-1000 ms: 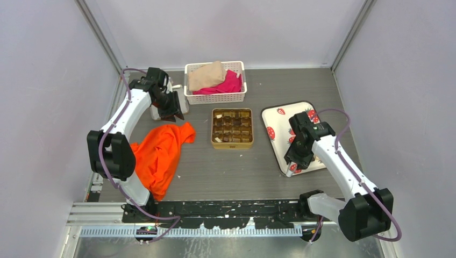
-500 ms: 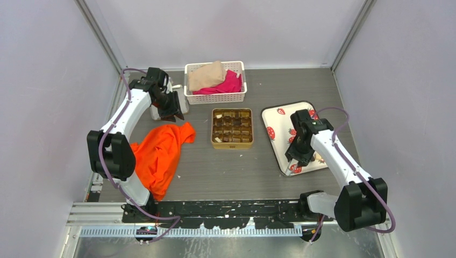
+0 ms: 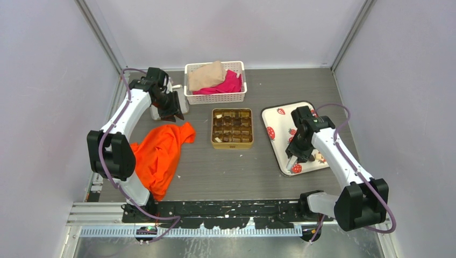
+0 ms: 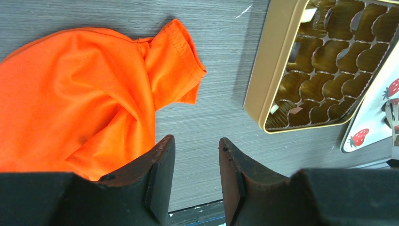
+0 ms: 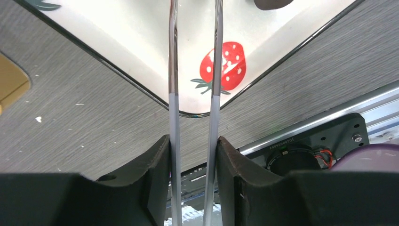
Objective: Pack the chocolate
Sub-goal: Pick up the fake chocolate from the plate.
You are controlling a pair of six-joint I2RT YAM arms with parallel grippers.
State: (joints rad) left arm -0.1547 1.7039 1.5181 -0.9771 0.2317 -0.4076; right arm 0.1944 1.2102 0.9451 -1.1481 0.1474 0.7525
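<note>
Fingers of right gripper (image 5: pixel 193 141) pinching slim steel tongs (image 5: pixel 173 70) over white strawberry-print tray (image 5: pixel 136 42), clear only from wrist; left gripper (image 4: pixel 195 141) narrowly parted, empty.

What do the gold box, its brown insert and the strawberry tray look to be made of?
Gold box: probably thin metal, satin gold, with a folded rim.
Brown insert: likely thin moulded plastic; glossy, scalloped cups catch highlights.
Strawberry tray: glossy white with printed berries and a dark edge; plastic or enamelled metal, cannot tell which.
</note>
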